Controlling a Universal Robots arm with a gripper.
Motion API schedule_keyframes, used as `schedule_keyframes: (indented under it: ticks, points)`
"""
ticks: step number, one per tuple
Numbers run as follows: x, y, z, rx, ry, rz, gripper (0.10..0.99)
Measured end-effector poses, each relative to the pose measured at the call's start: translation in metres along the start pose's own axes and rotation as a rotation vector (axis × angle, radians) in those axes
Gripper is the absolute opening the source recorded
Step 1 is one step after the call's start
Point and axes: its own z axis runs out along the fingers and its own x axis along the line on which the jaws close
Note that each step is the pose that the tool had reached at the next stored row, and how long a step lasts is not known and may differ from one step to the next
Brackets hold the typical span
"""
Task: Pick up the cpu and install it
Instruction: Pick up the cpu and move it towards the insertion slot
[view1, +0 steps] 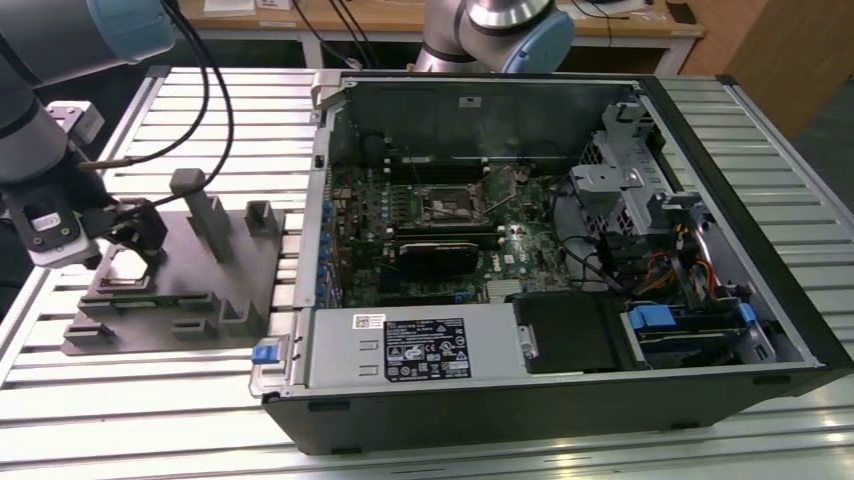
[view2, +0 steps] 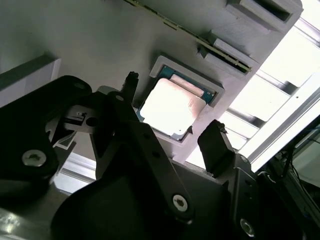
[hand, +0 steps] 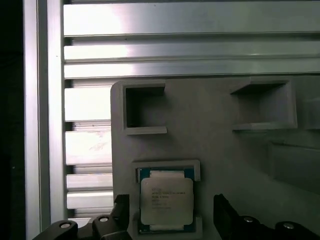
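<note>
The cpu (hand: 166, 201), a small square chip with a pale silver top, lies flat in a recess of the grey fixture (hand: 215, 145); it also shows as the cpu (view2: 172, 106) in the second wrist view and the cpu (view1: 123, 266) in the exterior view. My gripper (hand: 170, 217) hovers just above it, open, one black finger on either side of the chip and apart from it. In the second wrist view the gripper (view2: 172, 117) straddles the chip the same way. In the exterior view the gripper (view1: 118, 258) is at the exterior view's left, over the fixture (view1: 200, 300).
An open computer case (view1: 561, 240) lies on the slatted metal table (view1: 160, 110), at the exterior view's right of the fixture. Its motherboard socket (view1: 447, 203) sits mid-board. Upright grey posts (view1: 207, 215) rise from the fixture beside the gripper. A second arm's base (view1: 501, 30) stands behind the case.
</note>
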Motion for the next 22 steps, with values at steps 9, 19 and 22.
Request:
schedule_keyframes:
  ticks: [9, 19, 22]
  points:
    - [0.0003, -0.0003, 0.0084, -0.001, 0.0018, -0.043, 0.765]
    - [0.0004, -0.0003, 0.0125, -0.014, 0.0029, -0.062, 0.765]
    - [0.0004, -0.0003, 0.0126, -0.014, 0.0029, -0.063, 0.765]
